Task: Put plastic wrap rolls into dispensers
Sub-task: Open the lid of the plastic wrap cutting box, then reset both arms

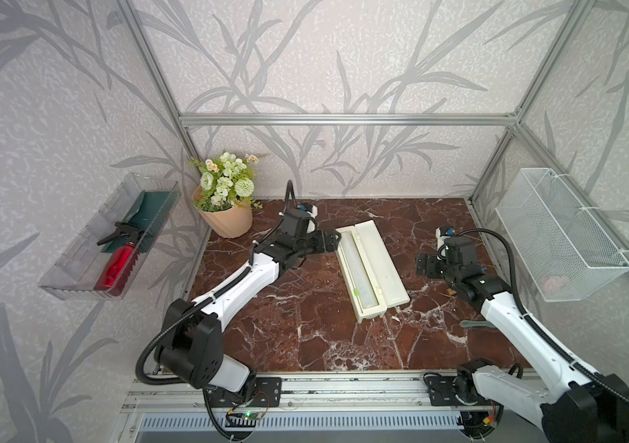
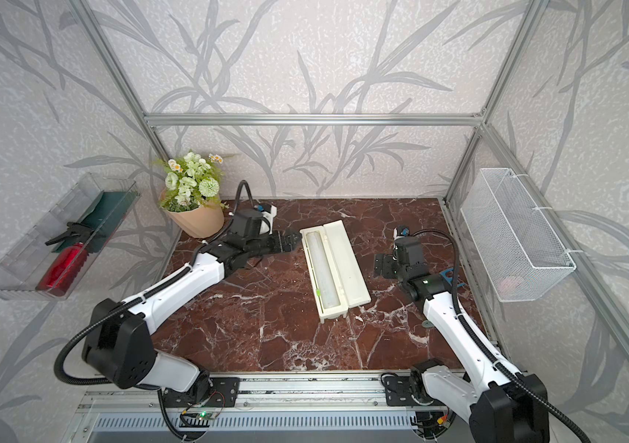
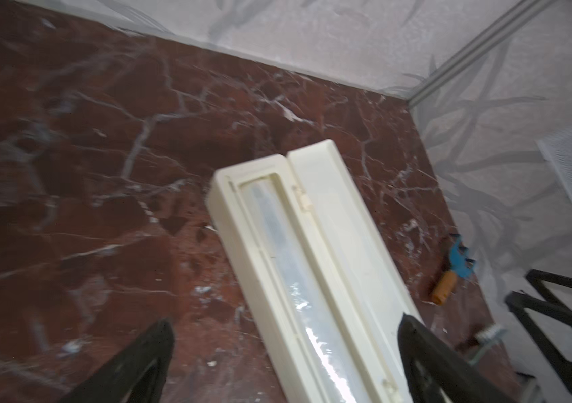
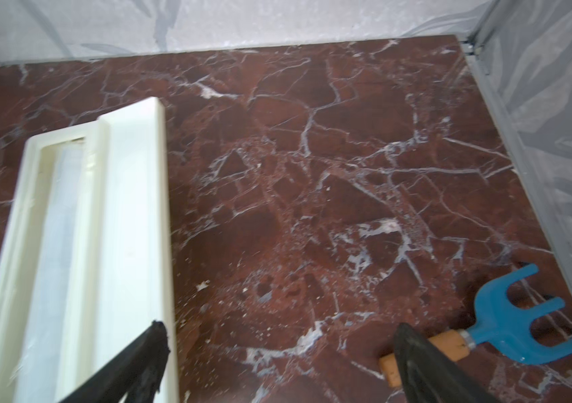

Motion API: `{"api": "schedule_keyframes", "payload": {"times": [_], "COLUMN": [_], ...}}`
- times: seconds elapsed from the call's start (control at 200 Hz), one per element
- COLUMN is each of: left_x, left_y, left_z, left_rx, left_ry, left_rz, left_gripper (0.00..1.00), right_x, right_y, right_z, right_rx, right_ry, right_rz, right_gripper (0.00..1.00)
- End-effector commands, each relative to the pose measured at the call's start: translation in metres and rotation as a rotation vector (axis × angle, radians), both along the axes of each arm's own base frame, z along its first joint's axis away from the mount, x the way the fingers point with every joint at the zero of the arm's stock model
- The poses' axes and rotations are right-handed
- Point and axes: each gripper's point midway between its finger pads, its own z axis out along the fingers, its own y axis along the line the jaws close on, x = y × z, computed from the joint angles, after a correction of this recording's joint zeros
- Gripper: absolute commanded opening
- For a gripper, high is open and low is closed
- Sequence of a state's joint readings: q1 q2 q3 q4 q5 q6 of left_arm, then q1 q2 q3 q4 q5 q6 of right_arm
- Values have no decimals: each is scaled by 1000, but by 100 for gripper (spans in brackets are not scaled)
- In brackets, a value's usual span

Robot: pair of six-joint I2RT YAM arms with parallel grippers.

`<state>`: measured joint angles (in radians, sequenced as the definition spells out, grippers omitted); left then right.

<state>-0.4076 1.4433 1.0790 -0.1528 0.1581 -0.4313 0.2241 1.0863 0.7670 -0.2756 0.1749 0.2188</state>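
1. The dispenser (image 1: 382,264) lies open near the middle of the red marble table (image 1: 297,318), running diagonally from the far side toward the near side. Its lid is folded flat onto the marble on the right arm's side.
2. The plastic wrap roll (image 1: 357,264) lies lengthwise inside the dispenser's trough and fills almost all of its length. A small green slider (image 1: 355,294) sits on the rim toward the near end.
3. The left gripper (image 1: 333,238) is just beside the dispenser's far end, on the side away from the lid. In the left wrist view its fingers (image 3: 155,342) stand wide apart and hold nothing. It does not touch the box.
4. The right gripper (image 1: 425,264) hangs over bare marble, apart from the lid's edge. Its fingers (image 4: 152,349) are spread wide with nothing between them.
5. A blue hand rake (image 4: 507,324) with an orange handle lies near the right wall.
6. A flowerpot (image 1: 228,224) stands in the far left corner. A clear tray (image 1: 71,287) on the left wall holds a red spray bottle (image 1: 115,268), and a wire basket (image 1: 558,237) hangs on the right wall.
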Motion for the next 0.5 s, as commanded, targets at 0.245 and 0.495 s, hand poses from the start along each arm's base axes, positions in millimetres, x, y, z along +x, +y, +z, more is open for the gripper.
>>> {"api": "schedule_keyframes", "payload": {"times": [0.245,0.495], "left_x": [19,15], "left_y": [147,179], "left_z": [-40,-53], "left_rx": [432,494], "left_ry": [-304,-384], "left_rz": [272,313], "left_gripper": [100,100], "right_x": [41,45], "right_y": [-34,-38], "right_z": [-24,-46], "right_rx": [-175,-243], "right_ry": [-270,-322], "right_rz": [-55,-43], "right_gripper": [99,99]}}
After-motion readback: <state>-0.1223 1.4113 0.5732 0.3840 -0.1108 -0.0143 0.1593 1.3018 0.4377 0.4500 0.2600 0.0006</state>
